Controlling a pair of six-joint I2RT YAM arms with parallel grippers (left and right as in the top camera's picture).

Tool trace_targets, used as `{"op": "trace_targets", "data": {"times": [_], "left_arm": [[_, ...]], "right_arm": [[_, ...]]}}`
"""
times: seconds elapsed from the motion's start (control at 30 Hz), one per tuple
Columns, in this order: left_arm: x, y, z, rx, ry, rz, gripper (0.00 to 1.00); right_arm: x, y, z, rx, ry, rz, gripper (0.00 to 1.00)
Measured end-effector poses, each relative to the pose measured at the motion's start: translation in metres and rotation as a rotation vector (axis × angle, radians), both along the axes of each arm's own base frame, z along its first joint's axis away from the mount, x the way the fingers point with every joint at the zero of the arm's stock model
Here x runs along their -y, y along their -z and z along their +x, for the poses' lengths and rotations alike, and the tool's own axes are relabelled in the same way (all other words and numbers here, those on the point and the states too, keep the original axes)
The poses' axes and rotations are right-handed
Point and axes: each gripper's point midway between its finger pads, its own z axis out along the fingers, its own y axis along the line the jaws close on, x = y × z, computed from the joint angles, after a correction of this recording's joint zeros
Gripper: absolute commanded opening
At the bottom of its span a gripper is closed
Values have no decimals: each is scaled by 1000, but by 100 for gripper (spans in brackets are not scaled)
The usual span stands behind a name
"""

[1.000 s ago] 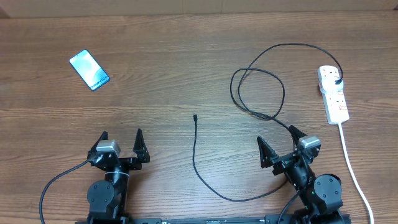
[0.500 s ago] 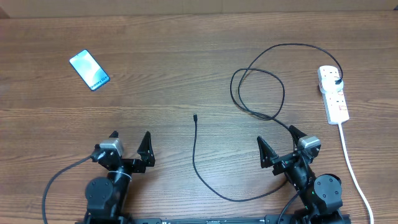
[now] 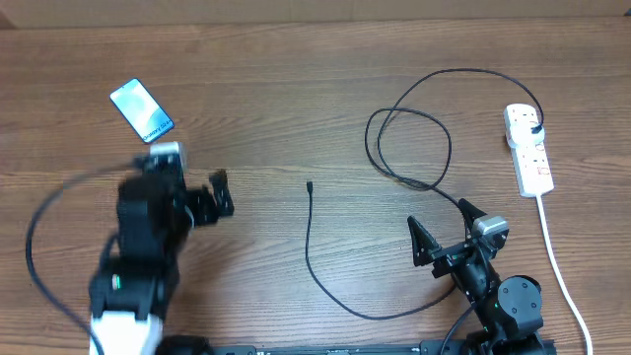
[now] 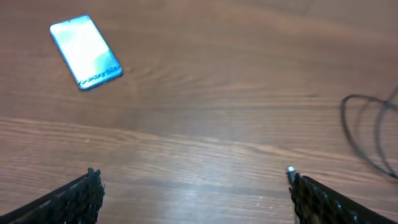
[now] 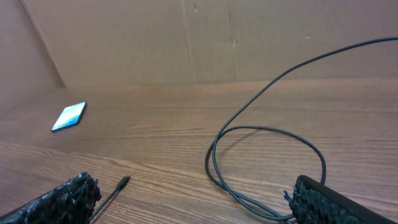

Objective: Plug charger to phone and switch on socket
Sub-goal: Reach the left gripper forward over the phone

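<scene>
The left fingers (image 4: pixel 68 199) stand wide apart with nothing between them. In the left wrist view only their dark tips show, cut off by the lower edge. From overhead the left arm (image 3: pixel 138 247) is smeared by blur and its outline is hard to read. Its fingers sit just below and to the right of the phone (image 3: pixel 142 110), apart from it.

The phone lies flat on the bench (image 3: pixel 296 79), screen up and lit. Its lettering is too small to read from overhead.

The right fingers (image 5: pixel 59 199) are also spread wide and empty, far to the right of the phone and nearer the front edge. Again only their tips enter the right wrist view.

The charger (image 3: pixel 308 232) lies loose on the bench. Its connector tip (image 3: pixel 310 184) rests well to the right of the phone, touching neither pair of fingers. Part of the cable is hidden beneath the right arm (image 3: pixel 503 296). Beyond the arm it loops, then ends at the black plug (image 3: pixel 533 129) seated in the socket (image 3: pixel 532 163), farthest right from the phone.

Whether the switches are on or off cannot be made out. The white cord (image 3: pixel 555 256) runs off the lower edge.
</scene>
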Motion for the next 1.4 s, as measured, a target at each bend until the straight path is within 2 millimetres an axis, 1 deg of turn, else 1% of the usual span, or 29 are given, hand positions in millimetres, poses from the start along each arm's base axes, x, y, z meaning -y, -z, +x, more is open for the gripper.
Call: {"op": "trace_targets", "data": {"times": [0.1,0.17,0.23,0.4,0.47,0.57,0.67,0.8,0.9,1.0,1.03,1.2,1.23,1.3,1.4], "left_arm": [[-1,1,21,-92,-11,18,100],[-1,6,32,-128,-12,22,100],[1,22,40,-188,-7,23,100],[10,65,41,-338,29,-5,100],[12,77,41,-378,36,-11,99],[14,88,45,-402,43,-18,100],[15,90,55,-380,46,-21,100],[14,85,66,-335,26,-24,100],[4,83,68,-342,-58,-23,100],[-9,82,71,-403,-133,-4,100],[-15,80,75,-427,-158,8,100],[-42,69,109,-490,-260,50,100],[-50,66,124,-481,-281,53,100],[-62,63,144,-466,-317,41,100],[-82,66,166,-457,-373,-21,100]], "right_arm": [[0,0,0,0,0,1,100],[0,0,0,0,0,0,100],[0,0,0,0,0,0,100],[0,0,0,0,0,0,100],[0,0,0,0,0,0,100],[0,0,0,0,1,1,100],[0,0,0,0,0,0,100],[0,0,0,0,0,0,100],[0,0,0,0,0,0,100],[0,0,0,0,0,0,100],[0,0,0,0,0,0,100],[0,0,0,0,0,0,100],[0,0,0,0,0,0,100],[0,0,0,1,0,0,100],[0,0,0,0,0,0,100]]}}
